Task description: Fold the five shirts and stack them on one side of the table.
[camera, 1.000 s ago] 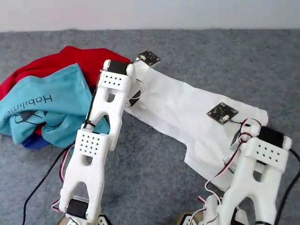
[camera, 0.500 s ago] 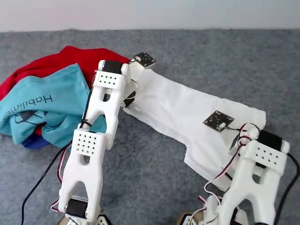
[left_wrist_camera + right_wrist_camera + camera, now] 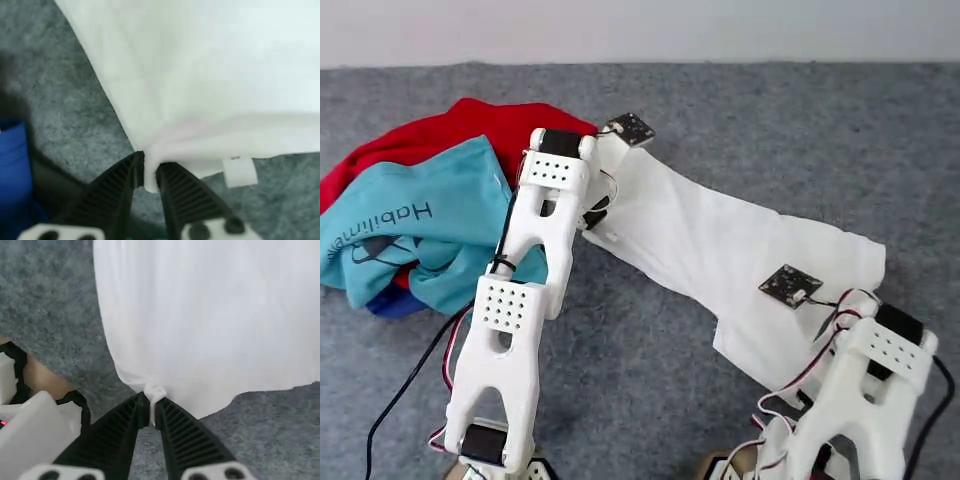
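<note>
A white shirt lies stretched across the grey table from upper middle to lower right. My left gripper is shut on a pinched fold of the white shirt at its upper-left end, beside the pile. My right gripper is shut on the hem of the white shirt at its lower-right end. In the high view the left arm reaches up the middle and the right arm stands at lower right. A pile with a red shirt, a teal shirt and a blue one lies at left.
The grey carpet-like table is bare between the two arms and at the far right back. A black cable runs from the left arm's base toward the pile. The right arm's base stands close to the shirt's hem.
The right arm has drawn back toward the table's front, pulling its end of the white shirt with it. The left arm shifted slightly left at first, then stayed put.
</note>
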`<state>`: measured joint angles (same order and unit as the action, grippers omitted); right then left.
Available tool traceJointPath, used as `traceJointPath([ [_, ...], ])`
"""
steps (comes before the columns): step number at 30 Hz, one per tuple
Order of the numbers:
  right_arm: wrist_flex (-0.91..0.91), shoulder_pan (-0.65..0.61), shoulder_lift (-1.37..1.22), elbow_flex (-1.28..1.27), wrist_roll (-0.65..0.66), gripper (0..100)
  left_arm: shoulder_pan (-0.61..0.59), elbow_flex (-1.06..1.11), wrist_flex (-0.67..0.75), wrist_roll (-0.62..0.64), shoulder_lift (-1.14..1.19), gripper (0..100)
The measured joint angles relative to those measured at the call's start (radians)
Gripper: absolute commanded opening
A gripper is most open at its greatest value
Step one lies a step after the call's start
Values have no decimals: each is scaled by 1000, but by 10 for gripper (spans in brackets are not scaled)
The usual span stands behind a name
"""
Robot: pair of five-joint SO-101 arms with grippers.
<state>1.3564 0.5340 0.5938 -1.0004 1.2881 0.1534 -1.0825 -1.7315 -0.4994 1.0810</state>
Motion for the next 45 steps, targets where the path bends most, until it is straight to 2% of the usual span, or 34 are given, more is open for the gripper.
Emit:
traceJointPath([
  [7,-74,15,0,-9,-23,9,-8,21,0,-84,-6,12],
  [17,-84,15,0,-11,-37,14,-18,114,-3,-150,-107,12],
  [20,-84,15,0,-11,-37,125,-12,203,3,-158,-109,38],
  [22,-80,17,0,-11,-37,232,0,267,8,-160,-110,79],
  [24,-66,18,0,-11,-37,294,-8,270,11,-160,-121,125],
  [29,-49,25,0,-11,-37,231,-71,170,3,-72,-126,197],
  [34,31,25,0,74,-40,59,-78,150,0,-21,-199,198],
  [36,86,25,0,147,-40,8,-72,150,-3,-21,-255,170],
  [40,204,25,0,313,-40,9,-69,144,-3,-25,-385,6],
  [45,258,-12,-52,488,-137,10,-11,143,-5,8,-468,13],
])
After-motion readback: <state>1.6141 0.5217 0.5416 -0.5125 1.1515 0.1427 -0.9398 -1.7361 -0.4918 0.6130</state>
